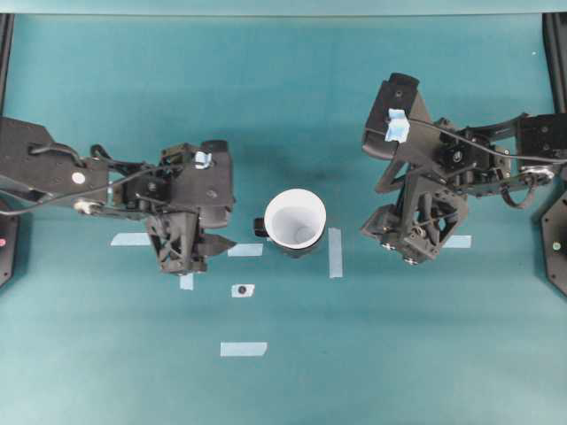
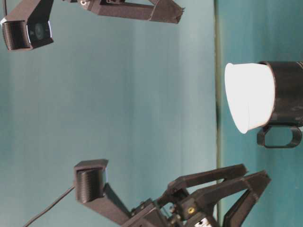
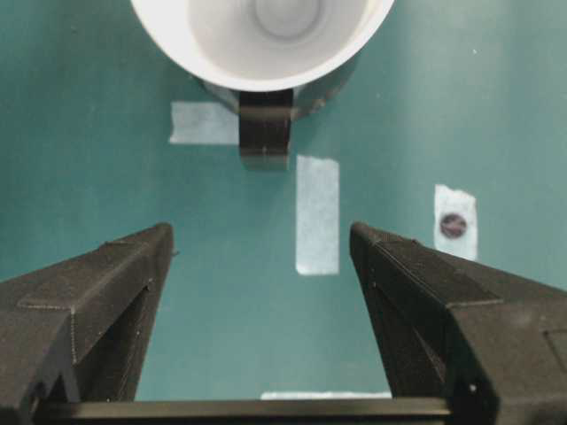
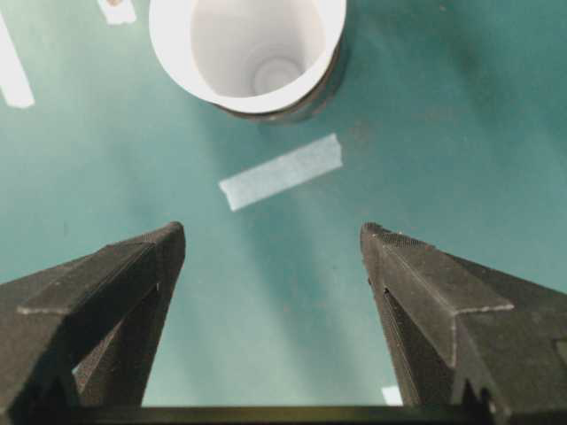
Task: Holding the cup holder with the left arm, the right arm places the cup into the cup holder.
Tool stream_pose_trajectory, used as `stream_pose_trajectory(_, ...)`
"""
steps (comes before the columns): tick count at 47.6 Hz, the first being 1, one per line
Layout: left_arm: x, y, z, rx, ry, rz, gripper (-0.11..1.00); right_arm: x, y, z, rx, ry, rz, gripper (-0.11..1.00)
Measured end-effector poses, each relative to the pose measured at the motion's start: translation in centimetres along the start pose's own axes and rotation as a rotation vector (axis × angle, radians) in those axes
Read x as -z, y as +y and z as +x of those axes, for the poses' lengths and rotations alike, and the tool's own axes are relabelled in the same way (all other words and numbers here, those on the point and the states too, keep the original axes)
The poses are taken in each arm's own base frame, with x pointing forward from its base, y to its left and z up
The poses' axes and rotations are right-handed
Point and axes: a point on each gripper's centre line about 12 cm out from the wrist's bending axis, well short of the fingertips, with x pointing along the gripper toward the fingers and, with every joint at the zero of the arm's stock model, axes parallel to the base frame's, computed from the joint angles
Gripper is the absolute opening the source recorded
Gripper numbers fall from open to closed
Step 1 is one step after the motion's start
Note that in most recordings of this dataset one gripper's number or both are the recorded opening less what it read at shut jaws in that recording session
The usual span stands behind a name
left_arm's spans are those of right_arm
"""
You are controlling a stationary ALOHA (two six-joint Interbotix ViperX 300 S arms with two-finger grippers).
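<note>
Both arms hang apart, left hand (image 3: 261, 257) and right hand (image 4: 270, 257) spread wide, gripping nothing.

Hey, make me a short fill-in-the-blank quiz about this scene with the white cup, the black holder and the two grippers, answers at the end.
1. The cup sits ____ the cup holder.
2. The left gripper is ____, with nothing between its fingers.
3. The cup holder's handle points toward the ____ gripper.
4. The right gripper holds ____.

Answers: inside; open; left; nothing
</note>
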Motion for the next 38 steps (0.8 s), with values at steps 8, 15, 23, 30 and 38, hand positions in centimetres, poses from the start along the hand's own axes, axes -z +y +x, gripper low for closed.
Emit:
stream_pose_trajectory(8,-0.34,0.07,-0.66,-0.002,-0.015,-0.001,0.84,-0.1,0.03,0.03,-0.004,-0.012,0.002,0.86)
stream_pose_trajectory(15,-0.25,0.01,-0.76,-0.001,-0.015,0.001,0.84,-0.12,0.04,0.06,-0.006,-0.016,0.002,0.86)
stream_pose_trajectory(23,-0.25,0.01,-0.76,-0.001,-0.015,0.0,0.84,-0.14,-0.01,0.06,-0.005,-0.016,0.003,0.86)
stream_pose_trajectory(30,-0.25,0.07,-0.76,-0.002,-0.015,-0.003,0.84,-0.14,0.04,0.06,-0.006,-0.017,0.002,0.86)
stream_pose_trajectory(38,-0.25,0.01,-0.76,-0.001,-0.015,-0.003,0.84,-0.14,0.04,0.06,-0.006,-0.017,0.002,0.86)
